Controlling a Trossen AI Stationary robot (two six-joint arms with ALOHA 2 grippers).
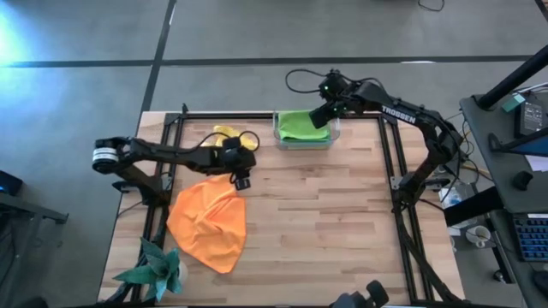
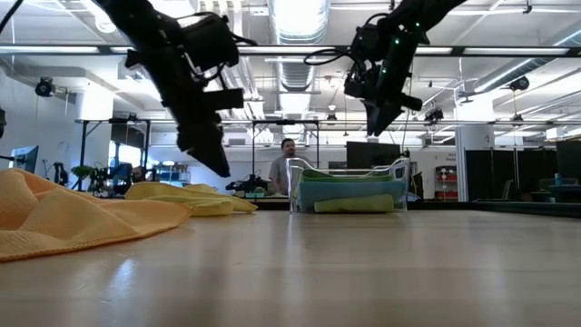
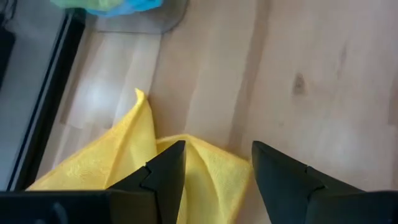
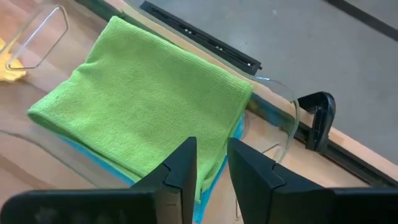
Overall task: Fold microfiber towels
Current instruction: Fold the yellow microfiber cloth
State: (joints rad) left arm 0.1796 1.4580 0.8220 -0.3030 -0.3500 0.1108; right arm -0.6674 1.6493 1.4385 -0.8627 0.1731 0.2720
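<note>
An orange towel (image 1: 207,224) lies crumpled on the table's near left; it also shows in the low view (image 2: 54,218). A yellow towel (image 1: 227,134) lies bunched near the far rail and shows in the left wrist view (image 3: 124,168). A folded lime green towel (image 4: 143,106) lies on top of a blue one (image 4: 211,180) in a clear bin (image 1: 304,141). My left gripper (image 1: 241,178) (image 3: 217,158) is open and hangs above the table between the yellow and orange towels. My right gripper (image 1: 321,115) (image 4: 212,158) hovers above the bin, its fingers a narrow gap apart.
A teal spiky potted plant (image 1: 158,269) stands at the near left corner. Black frame rails (image 1: 257,117) run along the table's far, left and right sides. Bare wood (image 1: 325,222) fills the middle and right. A person (image 2: 288,173) shows in the room beyond.
</note>
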